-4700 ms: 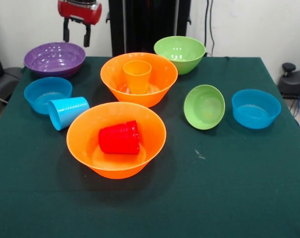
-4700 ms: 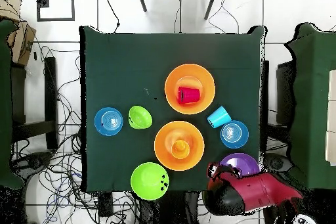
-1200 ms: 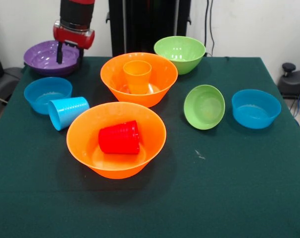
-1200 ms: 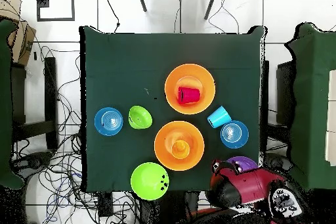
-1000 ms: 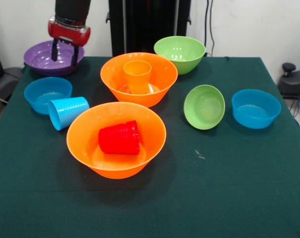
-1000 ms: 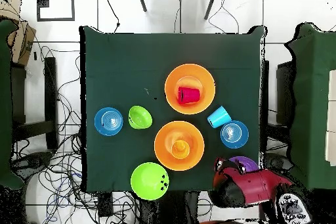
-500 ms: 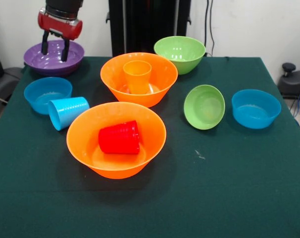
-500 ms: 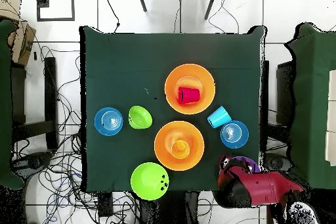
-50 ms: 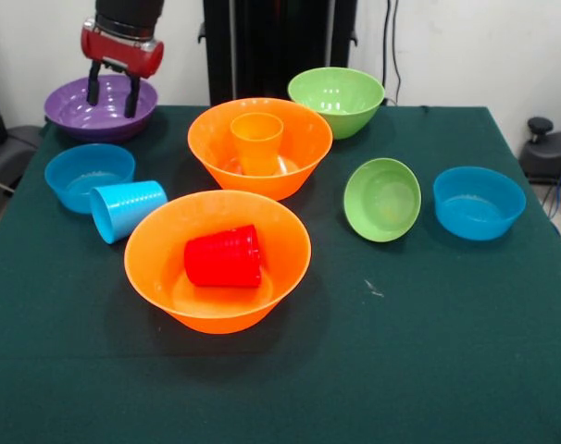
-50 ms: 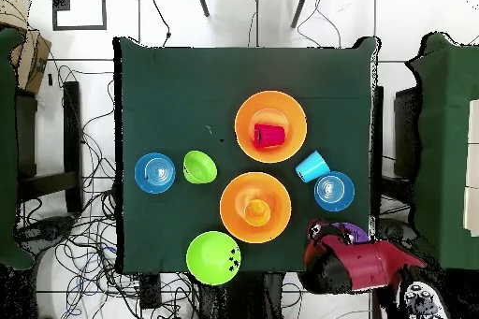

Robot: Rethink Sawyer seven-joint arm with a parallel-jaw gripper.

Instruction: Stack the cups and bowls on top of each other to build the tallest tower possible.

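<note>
Seen from front: near large bowl [image 9: 151,242] centre-left on table [image 9: 419,351], lying cup [image 9: 223,256] inside. Behind it, middle large bowl [image 9: 206,139], upright cup [image 9: 256,141] inside. Far large bowl [image 9: 336,100] behind-right of that. Corner bowl [image 9: 68,113] far left. Left small bowl [image 9: 88,173] before it, tipped cup [image 9: 128,209] just beside. On right, tilted small bowl [image 9: 382,199], then right small bowl [image 9: 479,202].
</note>
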